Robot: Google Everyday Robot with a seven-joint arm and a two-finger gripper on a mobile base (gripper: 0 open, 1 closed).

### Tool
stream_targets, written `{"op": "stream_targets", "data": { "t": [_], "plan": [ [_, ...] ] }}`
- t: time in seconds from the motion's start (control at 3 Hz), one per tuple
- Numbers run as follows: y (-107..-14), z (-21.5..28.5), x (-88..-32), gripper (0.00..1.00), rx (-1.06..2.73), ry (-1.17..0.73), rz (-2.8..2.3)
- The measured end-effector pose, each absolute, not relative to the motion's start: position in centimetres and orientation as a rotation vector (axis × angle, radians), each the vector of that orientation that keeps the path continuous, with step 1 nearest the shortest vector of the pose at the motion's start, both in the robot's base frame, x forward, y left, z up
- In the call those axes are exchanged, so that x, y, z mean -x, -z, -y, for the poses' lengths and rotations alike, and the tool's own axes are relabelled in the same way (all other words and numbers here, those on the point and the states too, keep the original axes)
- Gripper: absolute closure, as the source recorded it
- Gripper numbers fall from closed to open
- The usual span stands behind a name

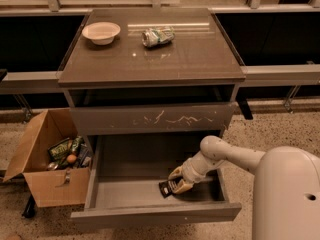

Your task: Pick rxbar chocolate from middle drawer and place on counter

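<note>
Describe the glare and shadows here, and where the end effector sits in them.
Camera view: glare streaks the counter behind the can; the middle drawer is shadowed, darkest at its back; the end effector sits low in that shade, at the rxbar chocolate.

1. Reaches with arm point(235, 156) leftward in view and downward from white body point(290, 194) at lower right.
2. Bends at a rounded joint, forearm angled down-left.
3. Holds tool point(176, 180) low inside middle drawer point(125, 194), right of its centre, pointed left.
</note>
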State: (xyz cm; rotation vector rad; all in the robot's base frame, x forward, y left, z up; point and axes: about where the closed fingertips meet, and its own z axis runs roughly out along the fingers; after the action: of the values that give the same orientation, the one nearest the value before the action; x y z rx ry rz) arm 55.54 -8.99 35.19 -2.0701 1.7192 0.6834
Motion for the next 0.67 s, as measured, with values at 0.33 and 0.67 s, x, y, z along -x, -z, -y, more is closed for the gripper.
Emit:
{"op": "stream_targets", "data": {
  "t": [0.33,0.67],
  "plan": [
    [-35.5,9.2,-55.6,0.95,2.078,-0.675,-1.712],
    [-38.5,9.9,-55.5,1.00,2.050,-0.622,-1.681]
  ]
}}
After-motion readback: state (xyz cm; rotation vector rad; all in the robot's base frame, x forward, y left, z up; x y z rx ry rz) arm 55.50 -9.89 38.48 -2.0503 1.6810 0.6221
